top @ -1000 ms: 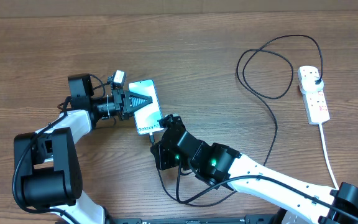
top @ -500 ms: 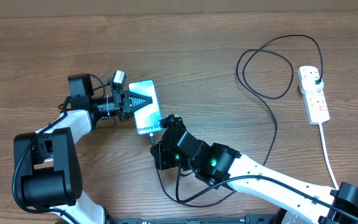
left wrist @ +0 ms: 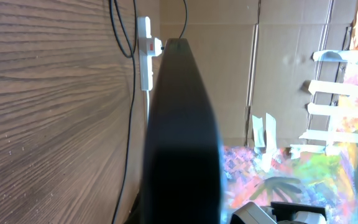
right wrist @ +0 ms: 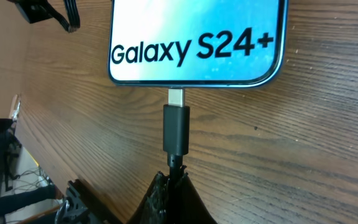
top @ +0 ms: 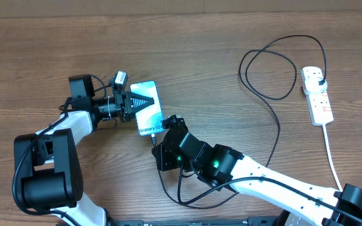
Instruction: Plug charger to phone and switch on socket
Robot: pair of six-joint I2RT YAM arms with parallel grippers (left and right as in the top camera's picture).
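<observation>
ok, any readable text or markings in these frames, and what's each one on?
"Galaxy S24+": along the bottom edge of the phone screen, clear in the right wrist view.
Red markings on the socket: too small to read in any view.
The charger plug tip: no print visible.
Nothing else legible.

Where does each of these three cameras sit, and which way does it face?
Overhead: above the table, facing straight down; left gripper, right gripper, phone and socket show.
Left wrist: on the left arm, looking low across the table toward the socket; its dark gripper fills the middle.
Right wrist: on the right arm, facing the phone's bottom edge; its gripper pinches the charger below.
Shared: overhead and right wrist both show the phone's Galaxy text.
</observation>
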